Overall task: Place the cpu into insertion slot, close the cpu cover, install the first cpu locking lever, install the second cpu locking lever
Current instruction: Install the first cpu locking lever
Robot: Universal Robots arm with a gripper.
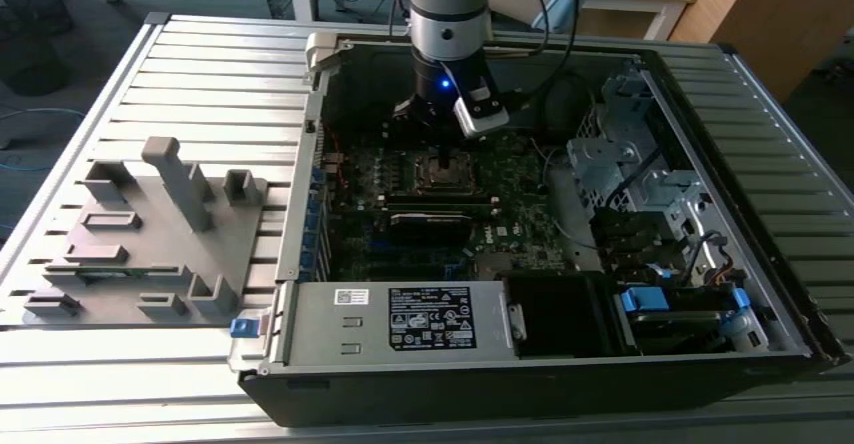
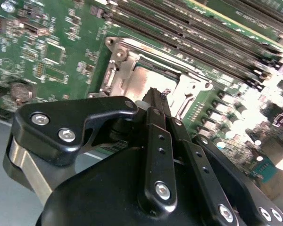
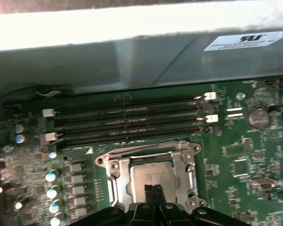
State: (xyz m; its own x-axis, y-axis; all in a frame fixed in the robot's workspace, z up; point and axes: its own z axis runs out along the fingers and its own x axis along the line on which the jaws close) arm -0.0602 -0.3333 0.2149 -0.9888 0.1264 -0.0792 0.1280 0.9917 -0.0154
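Note:
The cpu (image 3: pixel 153 175) lies flat in the socket on the green motherboard, its dull grey top showing through the window of the cpu cover (image 3: pixel 185 162). That silvery frame lies down flat around the chip; in the second wrist view the cpu (image 2: pixel 148 80) and the cover (image 2: pixel 120 61) show again. My gripper (image 3: pixel 153 190) hangs directly over the chip, fingers pressed together with nothing between them. In the exterior view the gripper (image 1: pixel 447 154) stands just above the socket (image 1: pixel 447 172) inside the open computer case. A thin metal lever (image 2: pixel 179 60) runs along one side of the socket.
Memory slots (image 3: pixel 127 123) run beside the socket. A row of capacitors (image 3: pixel 52 188) sits on the other flank. The grey power box (image 1: pixel 400 319) fills the case's near side, drive cages (image 1: pixel 627 169) the exterior view's right. A grey fixture (image 1: pixel 147 234) stands on the slatted table.

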